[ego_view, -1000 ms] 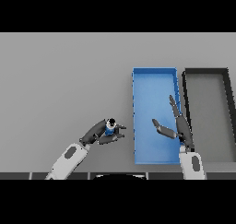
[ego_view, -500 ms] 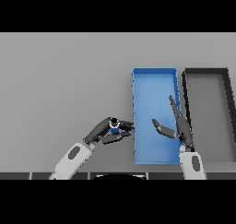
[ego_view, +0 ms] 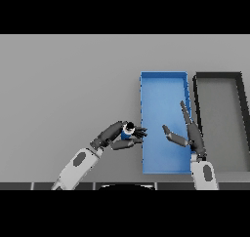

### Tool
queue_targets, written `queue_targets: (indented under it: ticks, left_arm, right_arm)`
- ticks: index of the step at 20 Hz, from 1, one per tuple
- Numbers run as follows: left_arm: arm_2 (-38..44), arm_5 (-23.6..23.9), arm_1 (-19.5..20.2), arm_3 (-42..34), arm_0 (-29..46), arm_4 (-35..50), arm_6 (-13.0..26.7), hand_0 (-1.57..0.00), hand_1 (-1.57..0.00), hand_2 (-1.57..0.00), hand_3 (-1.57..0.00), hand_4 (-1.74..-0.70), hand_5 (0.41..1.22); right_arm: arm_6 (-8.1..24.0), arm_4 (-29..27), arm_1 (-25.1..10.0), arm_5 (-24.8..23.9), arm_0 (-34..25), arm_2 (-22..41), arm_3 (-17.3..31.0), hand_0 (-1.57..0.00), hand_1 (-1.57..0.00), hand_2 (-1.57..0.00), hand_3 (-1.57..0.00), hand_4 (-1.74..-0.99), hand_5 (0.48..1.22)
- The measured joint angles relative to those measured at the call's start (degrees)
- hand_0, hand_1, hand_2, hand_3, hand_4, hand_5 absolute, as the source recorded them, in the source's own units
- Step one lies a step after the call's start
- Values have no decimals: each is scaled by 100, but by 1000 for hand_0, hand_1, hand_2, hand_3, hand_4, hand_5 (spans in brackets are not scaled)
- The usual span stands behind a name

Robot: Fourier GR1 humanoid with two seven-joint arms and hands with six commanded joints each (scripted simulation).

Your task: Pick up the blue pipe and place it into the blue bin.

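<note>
Since the small blue cylindrical pipe is already pinched in the dark left hand right at the left wall of the open rectangular blue bin, the step in hand is probably the carry over that wall and the drop inside. To do it well, the pipe should be kept high enough that its lower end isn't clipped on the rim, and it shouldn't be let go until it's clearly over the bin floor, not over the wall. A low release would be best, so the pipe isn't bounced back out onto the grey bench.

Pose-wise, the left arm is brought in from the lower left at a slant, with the fingers and thumb curled round the pipe and the fingertips just reaching the bin's near-left edge. The pipe is lifted off the bench. The right hand is held over the bin's right side, fingers straight and spread, holding nothing. It might need to be watched so the drop spot isn't crowded. The dark grey bin beside it is not the target.
</note>
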Motion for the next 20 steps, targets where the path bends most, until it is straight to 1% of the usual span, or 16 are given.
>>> queue_targets:
  ticks: [3,4,6,7,8,9,10,11,12,13,14,15,16,18,19,20]
  left_arm:
    - [-7,-73,-49,-52,60,-70,26,-1570,-1570,-1570,-1570,-1474,1220]
    - [32,-63,-67,-117,55,-59,74,-1570,-1570,-1570,-1570,-1474,1220]
    - [70,-135,-61,-94,101,-73,104,-1570,-1570,-1570,-1570,-1474,1220]
    - [131,-160,-80,-34,48,-74,115,-1570,-1571,-1571,-1571,-1474,1220]
    - [78,-159,-118,-117,101,-137,74,-1571,-1571,-1571,-1571,-1474,1221]
    - [111,-189,-110,-67,107,-161,79,-1571,-1571,-1571,-1571,-1475,1221]
    - [152,-234,-56,-86,137,-177,5,-1571,-1571,-1571,-1571,-1475,1221]
    - [148,-250,-116,-80,121,-191,39,-1571,-1571,-1571,-1571,-1475,1221]
    - [195,-276,-130,-88,107,-167,38,-1571,-1571,-1571,-1571,-1475,1221]
    - [212,-290,-154,-49,71,-212,63,-1571,-1571,-1571,-1571,-1475,1221]
    - [168,-315,-182,-58,132,-268,40,-1571,-1571,-1571,-1571,-1474,1221]
    - [182,-319,-219,-56,103,-287,146,-1571,-1571,-1571,-1571,-1474,1221]
    - [230,-323,-231,-100,74,-282,160,-1571,-1571,-1571,-1571,-1474,1221]
    - [184,-346,-257,-126,163,-404,122,-1571,-1571,-1571,-1571,-1473,1221]
    - [210,-378,-213,-193,228,-401,91,-1571,-1571,-1571,-1571,-1473,1221]
    - [247,-409,-209,-92,181,-459,125,-1571,-1571,-1571,-1571,-1473,1221]
  right_arm:
    - [-117,23,62,-78,93,2,-34,1,1,1,1,-1123,578]
    - [-139,36,76,-89,126,13,-51,1,1,1,1,-1133,578]
    - [-133,80,146,-134,194,60,-86,1,1,1,1,-1185,578]
    - [-193,113,145,-151,266,81,-166,1,-3,1,1,-1191,577]
    - [-183,87,141,-152,229,58,-150,1,-11,-3,1,-1194,572]
    - [-249,-54,114,-91,242,-2,-208,1,-19,-18,1,-1178,569]
    - [-373,-246,113,16,222,-51,-213,1,-22,-30,1,-1166,571]
    - [-613,-563,81,188,167,-136,-324,1,-17,-32,1,-1172,579]
    - [-780,-846,49,410,173,-156,-439,1,-14,-25,1,-1175,592]
    - [-818,-1044,-85,579,62,-200,-580,1,-11,-20,1,-1169,597]
    - [-801,-1183,-142,723,24,-158,-750,1,-8,-16,1,-1163,592]
    - [-617,-1330,-339,893,-70,-136,-1026,1,-6,-12,1,-1165,589]
    - [-426,-1456,-511,1074,-126,-91,-1227,1,-5,-10,1,-1171,579]
    - [112,-1781,-775,1382,-342,38,-1581,1,-3,-6,1,-1185,554]
    - [317,-1812,-896,1487,-423,164,-1813,1,-2,-4,1,-1194,543]
    - [448,-1762,-1006,1566,-514,238,-1893,1,-1,-3,1,-1205,539]
